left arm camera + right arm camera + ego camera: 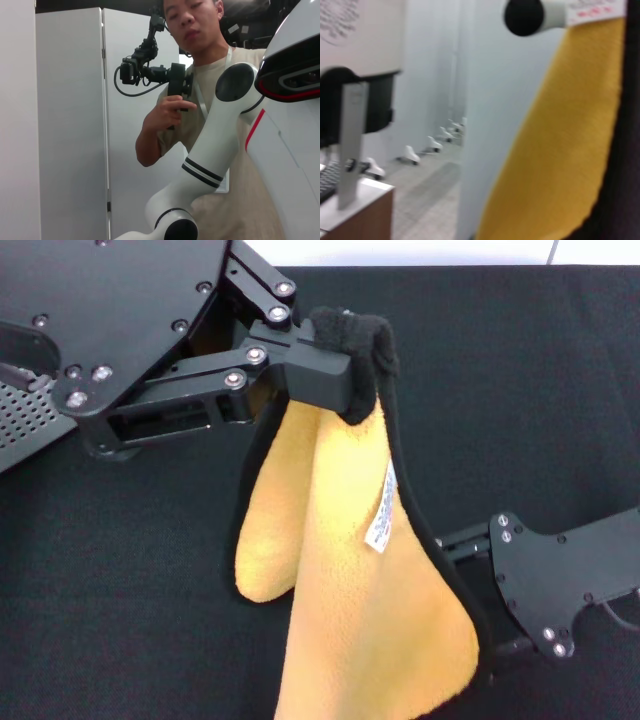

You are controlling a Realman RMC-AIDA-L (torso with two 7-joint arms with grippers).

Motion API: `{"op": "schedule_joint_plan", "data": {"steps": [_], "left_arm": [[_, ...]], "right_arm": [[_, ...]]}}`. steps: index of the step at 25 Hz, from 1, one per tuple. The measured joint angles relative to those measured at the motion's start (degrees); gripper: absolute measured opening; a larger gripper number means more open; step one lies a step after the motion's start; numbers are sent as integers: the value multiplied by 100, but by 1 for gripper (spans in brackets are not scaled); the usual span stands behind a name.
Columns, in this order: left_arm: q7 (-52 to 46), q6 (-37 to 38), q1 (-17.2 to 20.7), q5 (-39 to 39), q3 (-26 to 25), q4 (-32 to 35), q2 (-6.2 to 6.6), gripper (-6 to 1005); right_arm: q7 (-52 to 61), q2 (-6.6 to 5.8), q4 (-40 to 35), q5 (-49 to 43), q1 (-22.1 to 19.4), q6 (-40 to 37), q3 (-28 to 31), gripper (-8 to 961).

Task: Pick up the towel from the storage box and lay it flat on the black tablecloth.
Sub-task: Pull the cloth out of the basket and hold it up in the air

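Towel hangs from my left gripper, which is clamped on its black-trimmed corner, high above the black tablecloth, so it can unfold freely. It is yellow-orange, fleecy, with a white label. My right gripper waits beside its lower edge; its fingers are part open. The storage box lies to the left of the left gripper.

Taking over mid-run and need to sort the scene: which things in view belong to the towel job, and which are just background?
Part of the job:
- towel, hanging from the left gripper
- black tablecloth beneath it
- storage box, at the head view's left edge
- right gripper, low beside the towel's hanging edge

Not part of it:
- person holding a camera rig
- white partition panels
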Motion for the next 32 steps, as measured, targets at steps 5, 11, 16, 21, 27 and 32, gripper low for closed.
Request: {"op": "schedule_joint_plan", "data": {"steps": [5, 11, 16, 21, 27, 32], "left_arm": [[12, 0, 0, 26, 0, -56, -1, 8], [17, 0, -9, 198, -11, -68, -12, 8], [17, -4, -92, 350, -17, -79, -13, 7], [17, -14, -212, 479, -119, -102, -13, 7], [38, -11, -413, 697, -390, -202, -34, 7], [144, -9, -608, 827, -540, -219, 10, 7]], "right_arm": [[4, -3, -31, -51, 78, -368, -1, 616], [130, -68, -39, -116, 187, -751, 4, 613], [261, -77, -40, -351, 270, -829, 31, 610], [292, -103, -66, -444, 297, -790, 78, 608], [332, -182, -96, -499, 319, -628, 411, 605], [366, -230, -111, -505, 369, -561, 578, 602]]}}
